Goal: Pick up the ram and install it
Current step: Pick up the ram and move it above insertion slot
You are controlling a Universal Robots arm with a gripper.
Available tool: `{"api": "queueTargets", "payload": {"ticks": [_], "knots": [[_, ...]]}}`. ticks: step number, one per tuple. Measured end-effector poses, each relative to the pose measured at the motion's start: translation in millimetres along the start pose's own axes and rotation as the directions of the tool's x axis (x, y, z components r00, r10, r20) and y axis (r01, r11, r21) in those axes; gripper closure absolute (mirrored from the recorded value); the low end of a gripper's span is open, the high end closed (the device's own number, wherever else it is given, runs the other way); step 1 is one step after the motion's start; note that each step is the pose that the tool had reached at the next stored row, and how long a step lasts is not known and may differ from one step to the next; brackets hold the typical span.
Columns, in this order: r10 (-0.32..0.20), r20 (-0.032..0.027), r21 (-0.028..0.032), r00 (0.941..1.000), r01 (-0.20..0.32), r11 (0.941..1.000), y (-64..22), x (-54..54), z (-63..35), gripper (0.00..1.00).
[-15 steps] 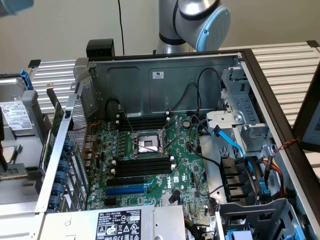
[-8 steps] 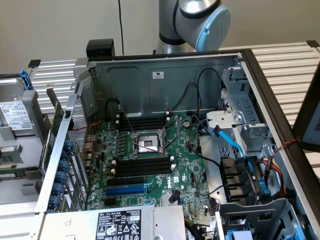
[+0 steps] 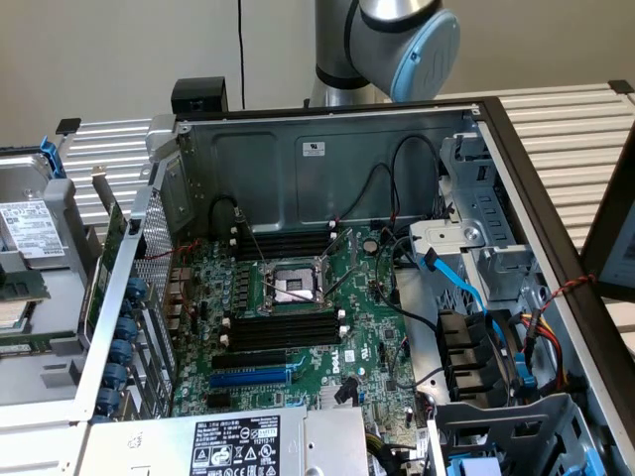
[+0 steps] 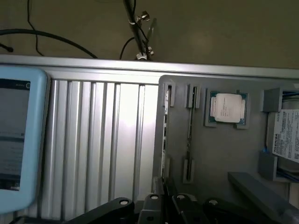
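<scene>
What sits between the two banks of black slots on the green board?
A metal-framed processor socket, between the upper slots and lower slots, in the exterior view.

- arm (image 3: 382, 45) cut off by frame edge
- gripper (image 4: 161, 209) mostly out of frame
- drive (image 4: 286, 135) cut by edge, label print too small
- PSU label (image 3: 236, 444) text unreadable
</scene>
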State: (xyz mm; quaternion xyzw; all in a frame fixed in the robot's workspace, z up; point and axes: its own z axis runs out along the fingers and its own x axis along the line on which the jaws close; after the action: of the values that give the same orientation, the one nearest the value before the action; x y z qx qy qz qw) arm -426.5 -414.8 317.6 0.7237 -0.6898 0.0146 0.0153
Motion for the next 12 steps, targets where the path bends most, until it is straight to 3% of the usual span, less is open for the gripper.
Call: {"api": "queueTargets", "payload": {"ticks": [12], "knots": [[0.0, 0.0042, -0.0021, 1.0, 0.0, 1.0, -39.2, 18.7, -53.9, 0.87]]}}
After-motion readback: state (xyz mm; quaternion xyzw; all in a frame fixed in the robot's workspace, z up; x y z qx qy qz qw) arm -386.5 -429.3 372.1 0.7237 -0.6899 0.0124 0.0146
